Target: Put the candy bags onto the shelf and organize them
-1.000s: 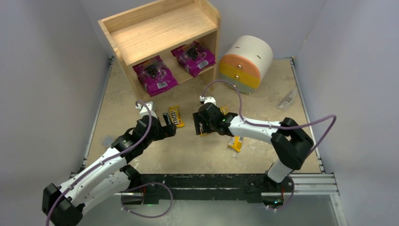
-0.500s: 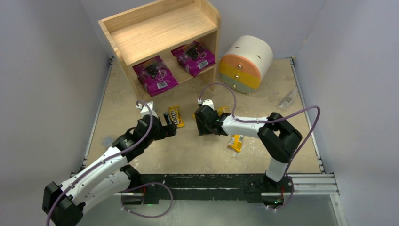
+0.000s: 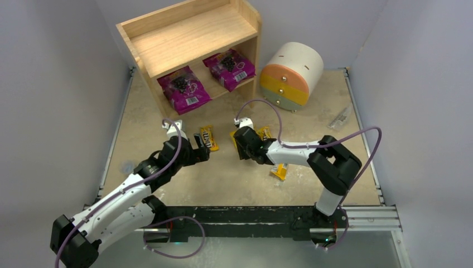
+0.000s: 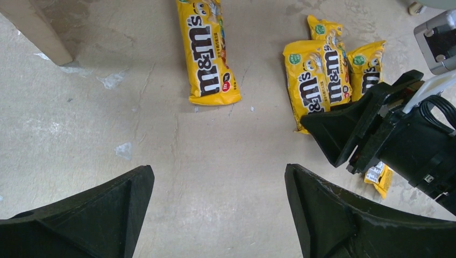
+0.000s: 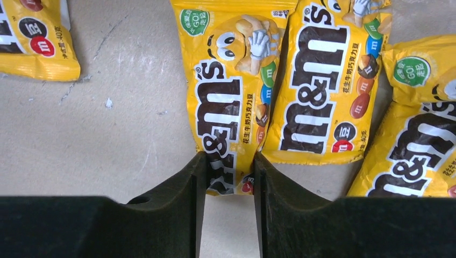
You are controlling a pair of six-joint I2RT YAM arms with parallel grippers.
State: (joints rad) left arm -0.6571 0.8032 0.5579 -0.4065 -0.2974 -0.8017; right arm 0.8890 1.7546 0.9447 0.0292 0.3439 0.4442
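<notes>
Two magenta-purple candy bags (image 3: 183,88) (image 3: 228,68) lie on the lower tier of the wooden shelf (image 3: 189,33). Several yellow M&M's packets lie on the table. My right gripper (image 5: 229,159) has its jaws pressed against both sides of the bottom end of one packet (image 5: 231,102), which lies flat beside a second packet (image 5: 325,80) and a third (image 5: 419,134). My left gripper (image 4: 218,177) hangs wide open over bare table, just short of a lone packet (image 4: 208,51). Another packet (image 3: 280,170) pokes out from under the right forearm.
A round white drum with coloured drawers (image 3: 291,75) stands right of the shelf. A small clear wrapper (image 3: 339,118) lies near the right wall. The two grippers (image 3: 202,148) (image 3: 241,146) are close together mid-table; a shelf leg (image 4: 37,29) stands near the left gripper.
The right gripper has lowered and moved toward the packet cluster, and its jaws have closed in from wide open onto one packet's end. The left arm has not moved.
</notes>
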